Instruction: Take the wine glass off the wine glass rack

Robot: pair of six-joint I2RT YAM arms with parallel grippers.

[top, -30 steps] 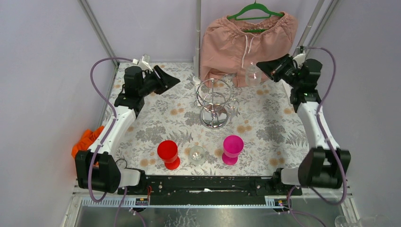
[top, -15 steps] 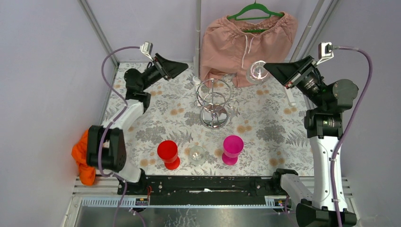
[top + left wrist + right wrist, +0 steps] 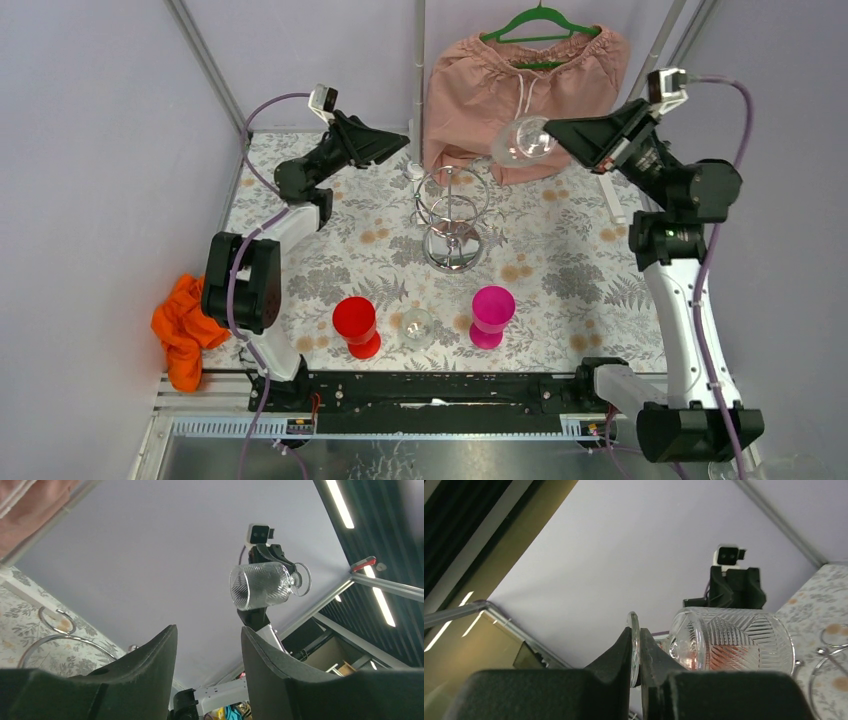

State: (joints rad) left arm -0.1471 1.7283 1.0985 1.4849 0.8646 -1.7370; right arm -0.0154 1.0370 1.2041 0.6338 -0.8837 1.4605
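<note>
My right gripper (image 3: 560, 131) is raised high at the back right and is shut on the round foot of a clear cut-glass wine glass (image 3: 522, 141). The glass lies sideways in the air, up and to the right of the chrome wire rack (image 3: 452, 212), apart from it. In the right wrist view the gripper (image 3: 637, 645) pinches the foot and the bowl (image 3: 734, 639) sticks out to the right. My left gripper (image 3: 392, 148) is open and empty, raised left of the rack. The left wrist view shows its open jaws and the glass (image 3: 261, 585) far off.
A pink garment (image 3: 520, 75) hangs on a green hanger behind the rack, beside a grey pole (image 3: 419, 70). A red cup (image 3: 356, 326), a small clear glass (image 3: 416, 326) and a magenta cup (image 3: 491, 314) stand near the front. An orange cloth (image 3: 180, 325) lies off the left edge.
My right gripper has lifted the wine glass higher. Both arms have risen; the left gripper has moved up and right.
</note>
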